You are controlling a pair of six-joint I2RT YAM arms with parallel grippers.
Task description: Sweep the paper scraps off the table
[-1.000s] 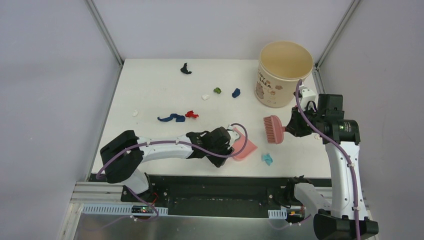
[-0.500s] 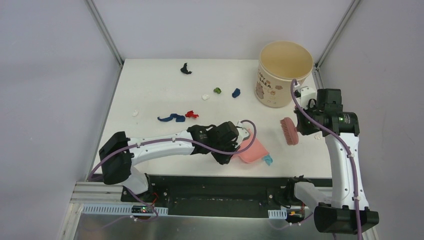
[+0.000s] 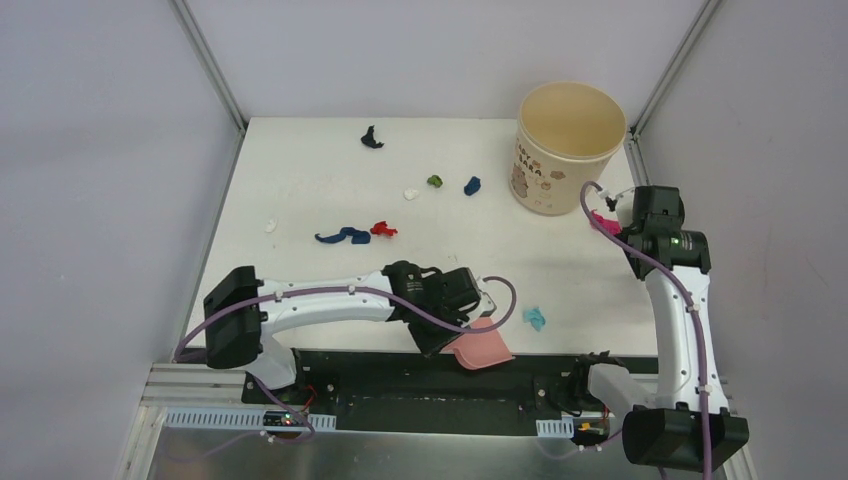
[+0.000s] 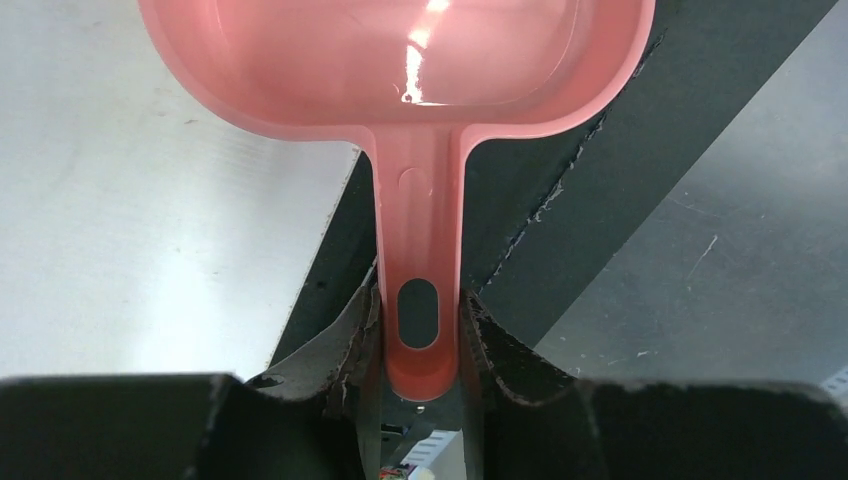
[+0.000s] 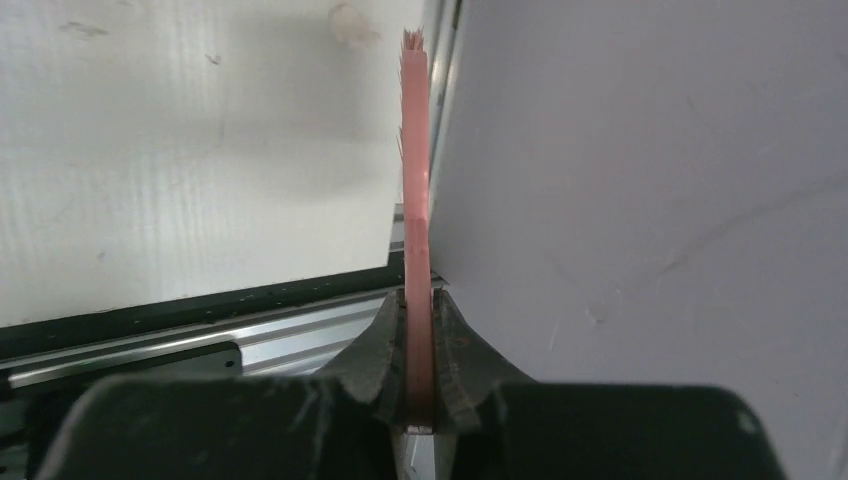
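My left gripper [image 3: 462, 328] is shut on the handle of the pink dustpan [image 3: 482, 347], which hangs over the table's black front edge. In the left wrist view the left gripper [image 4: 420, 312] clamps the handle and the dustpan [image 4: 400, 60] looks empty. My right gripper [image 3: 617, 224] is shut on the pink brush [image 3: 602, 221], mostly hidden, by the table's right edge. The right wrist view shows the right gripper [image 5: 418, 320] holding the brush [image 5: 415, 170] edge-on. The paper scraps lie on the white table [image 3: 300, 170]: teal [image 3: 535, 318], red [image 3: 383, 229], blue [image 3: 343, 236], white [image 3: 411, 194], green [image 3: 435, 181], dark blue [image 3: 472, 185], black [image 3: 372, 138].
A beige round bucket [image 3: 570, 150] stands at the table's back right corner. Another small white scrap [image 3: 270, 226] lies near the left edge. Grey walls close in on the left, the back and the right, and the right wall [image 5: 650, 150] is right beside the brush.
My left gripper has carried the dustpan from beside the teal scrap back over the front edge. My right arm has swung the brush right, away from the table's middle, to the right wall.
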